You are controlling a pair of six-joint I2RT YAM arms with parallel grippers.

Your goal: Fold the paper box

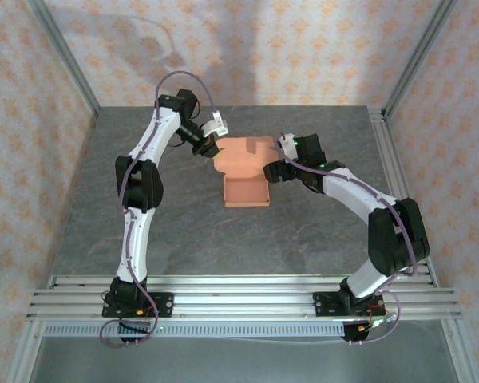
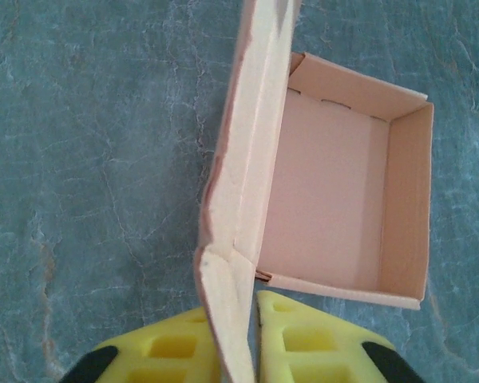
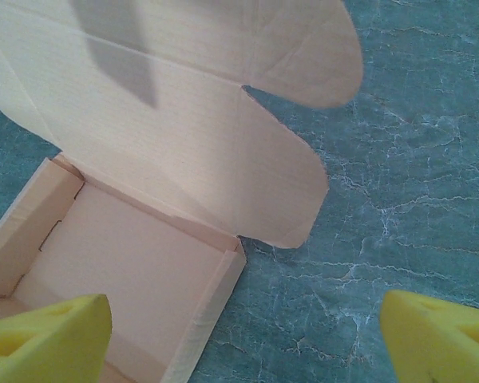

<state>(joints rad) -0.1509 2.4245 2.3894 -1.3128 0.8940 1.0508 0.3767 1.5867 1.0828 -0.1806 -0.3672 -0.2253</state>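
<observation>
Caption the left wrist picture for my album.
Left pincer pinching the upright lid of an open paper box on a grey table.

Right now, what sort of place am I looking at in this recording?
Probably a purpose-built robot test cell: a grey tabletop walled in by patterned panels, aluminium mounting rails along its near edge, and a half-folded paper box as the workpiece.

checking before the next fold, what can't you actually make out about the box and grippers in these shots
- Top view: whether the right gripper touches the paper box; too small, wrist covers the tips.
- Left wrist view: lid panel, edge-on in the left gripper, hides the tray wall behind it; frame edge cuts its top.
- Right wrist view: tray's near corner, cut by the bottom edge and a finger.
</observation>
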